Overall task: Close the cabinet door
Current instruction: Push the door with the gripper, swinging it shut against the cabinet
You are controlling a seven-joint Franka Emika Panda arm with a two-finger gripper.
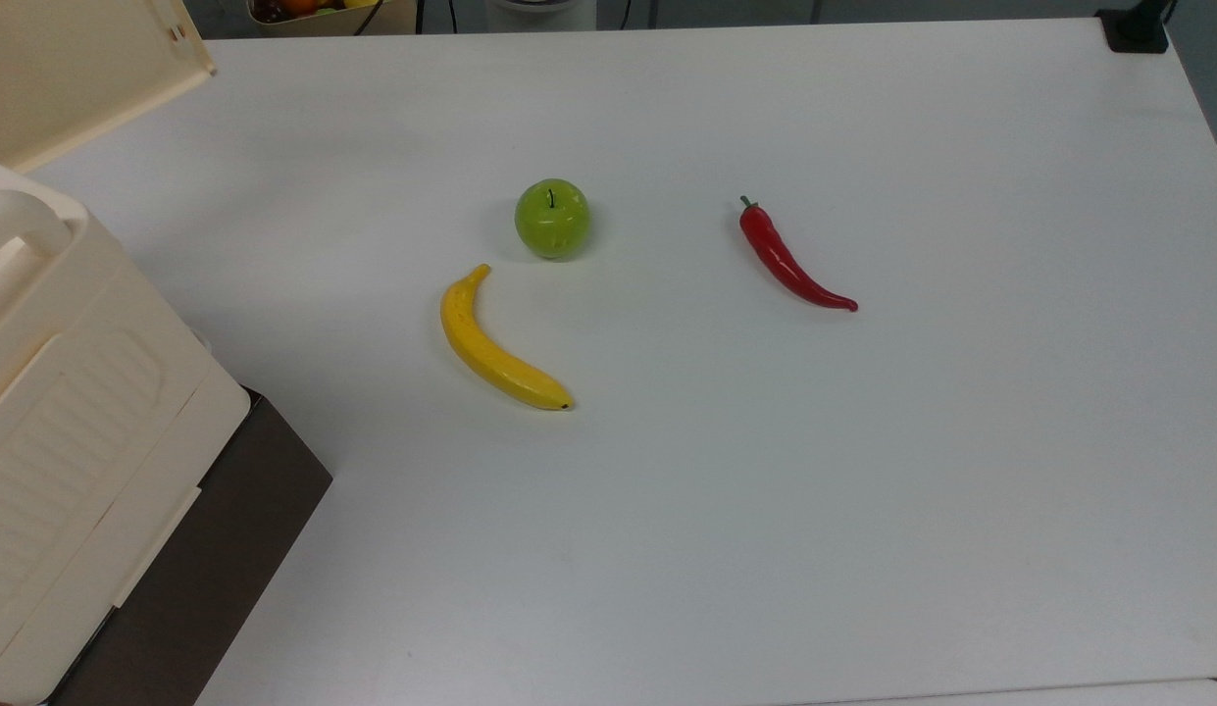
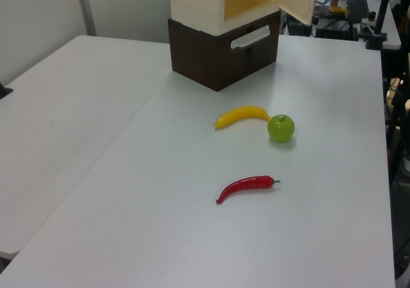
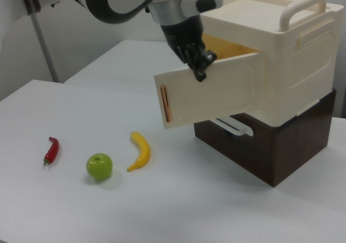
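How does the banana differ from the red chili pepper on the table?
The banana is yellow and thick; the chili pepper is red and slim. The banana lies close beside the green apple, while the chili pepper lies apart, farther toward the top view's right. Both are curved and lie flat on the white table.
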